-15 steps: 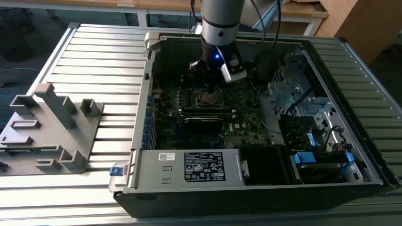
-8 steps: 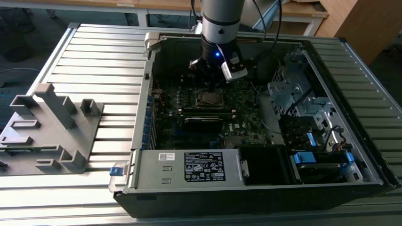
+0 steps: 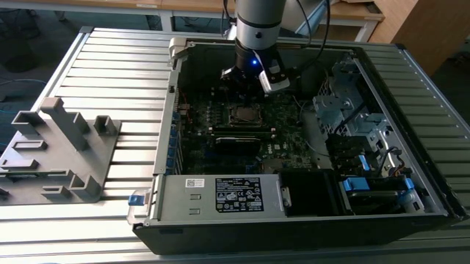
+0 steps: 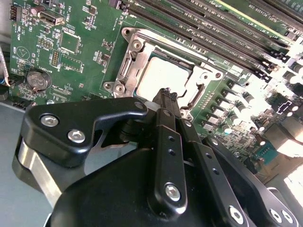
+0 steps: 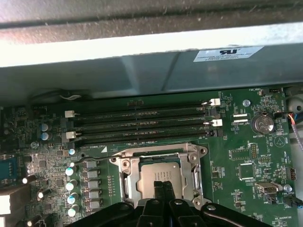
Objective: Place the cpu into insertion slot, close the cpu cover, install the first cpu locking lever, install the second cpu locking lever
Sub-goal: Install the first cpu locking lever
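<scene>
Black end effector [image 4: 165, 95], fingers pressed together, tips over the dull grey square cpu [image 4: 163, 75], framed by the thin silvery metal cpu cover [image 4: 134, 61].

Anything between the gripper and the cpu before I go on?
Nothing visible does. In the second wrist view the gripper, its fingers shut, hangs right at the edge of the cpu, whose grey top lies bare in the window of the cover.
</scene>
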Tool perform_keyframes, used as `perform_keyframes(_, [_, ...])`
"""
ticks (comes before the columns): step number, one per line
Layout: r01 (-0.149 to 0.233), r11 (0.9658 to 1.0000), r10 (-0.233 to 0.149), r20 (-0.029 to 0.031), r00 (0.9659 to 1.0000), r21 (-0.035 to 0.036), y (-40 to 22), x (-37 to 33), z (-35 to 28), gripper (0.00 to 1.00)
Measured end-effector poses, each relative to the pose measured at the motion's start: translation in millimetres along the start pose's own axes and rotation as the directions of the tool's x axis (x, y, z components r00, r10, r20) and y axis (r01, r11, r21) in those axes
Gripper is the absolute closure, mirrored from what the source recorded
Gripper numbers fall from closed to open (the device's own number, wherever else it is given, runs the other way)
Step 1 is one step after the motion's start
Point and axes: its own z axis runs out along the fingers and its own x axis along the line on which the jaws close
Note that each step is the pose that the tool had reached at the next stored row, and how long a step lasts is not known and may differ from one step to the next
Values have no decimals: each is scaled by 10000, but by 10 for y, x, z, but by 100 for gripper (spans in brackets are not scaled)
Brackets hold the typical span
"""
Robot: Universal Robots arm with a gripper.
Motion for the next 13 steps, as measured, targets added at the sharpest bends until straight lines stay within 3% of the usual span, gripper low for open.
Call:
perform_keyframes(6, [0,10000,0,0,10000,0,2,-1,-45,89])
perform_keyframes(13, [0,10000,0,1,10000,-1,2,-1,-48,89])
